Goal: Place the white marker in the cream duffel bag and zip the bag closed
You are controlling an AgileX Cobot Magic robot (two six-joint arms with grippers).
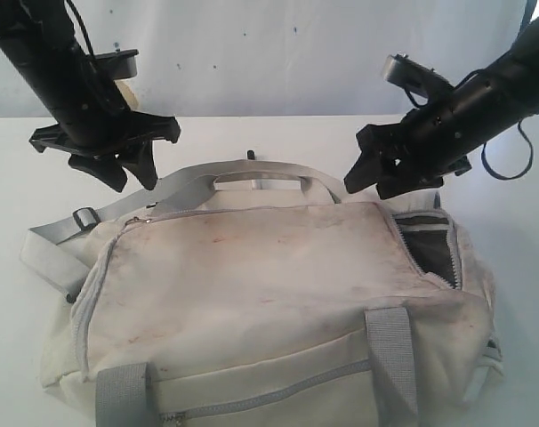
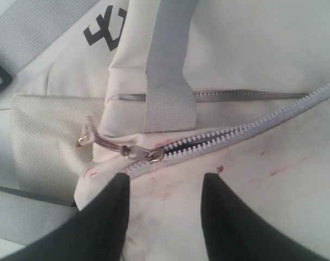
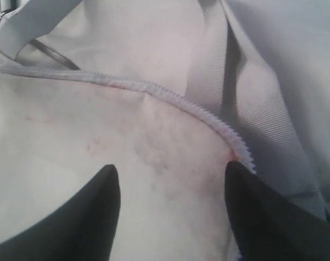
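The cream duffel bag (image 1: 269,294) lies across the middle of the table, its top zipper (image 1: 252,212) running along the back edge. At the right end the bag gapes and shows dark grey lining (image 1: 430,245). My left gripper (image 1: 134,181) hangs open over the back left corner. In the left wrist view it (image 2: 165,179) is just short of the metal zipper slider (image 2: 148,155), holding nothing. My right gripper (image 1: 369,189) is open above the back right corner. Seen from the right wrist, it (image 3: 171,167) is over cream fabric beside a loose row of zipper teeth (image 3: 208,117). The white marker lies behind the bag, partly hidden by the grey strap.
A grey shoulder strap (image 1: 56,236) trails off the bag's left end. Grey handles (image 1: 256,182) lie along the back, and two webbing loops (image 1: 390,356) sit at the front. The marker's dark end shows on the white table behind the bag.
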